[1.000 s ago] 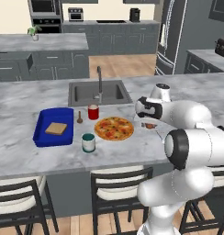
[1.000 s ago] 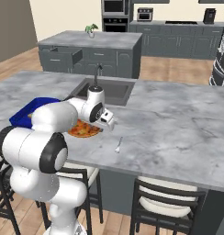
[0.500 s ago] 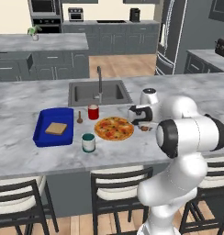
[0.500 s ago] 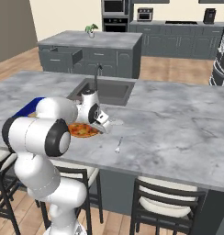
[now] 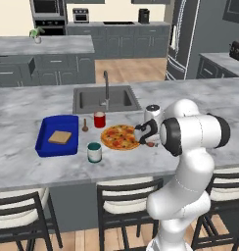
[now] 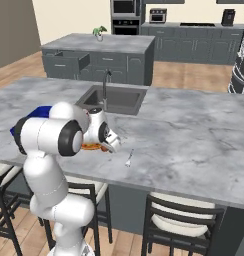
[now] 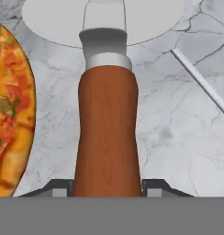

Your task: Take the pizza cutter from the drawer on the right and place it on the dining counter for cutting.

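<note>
Pizza cutter [image 7: 107,114] sits between our fingers [image 7: 107,190], which are pinching its brown wooden handle low down, near the butt end; the two dark tips show on either side of the handle at the bottom of the hand view. Beyond the handle come a metal collar, a fork and the round steel wheel, all over the marble of the dining counter [image 6: 194,125], our worktop here. The pizza [image 7: 10,110] lies just beside the handle on one side, and a thin metal utensil [image 7: 201,80] lies on the stone on the other side. From the base cameras we see the gripper [image 5: 146,135] low over the worktop at the pizza's edge, but we cannot tell whether the wheel is touching the stone or hanging just above it.

We judge the cutter to be light and rigid. The handle swells toward the butt, so the fingers have a shape to seat against, and turned wood should be less slippery than steel. The wheel is the part to avoid: thin, smooth and probably free to spin. With the hold this far back, the wheel end may sag if the pinch loosens, so we would set it down gently and flat.
</note>
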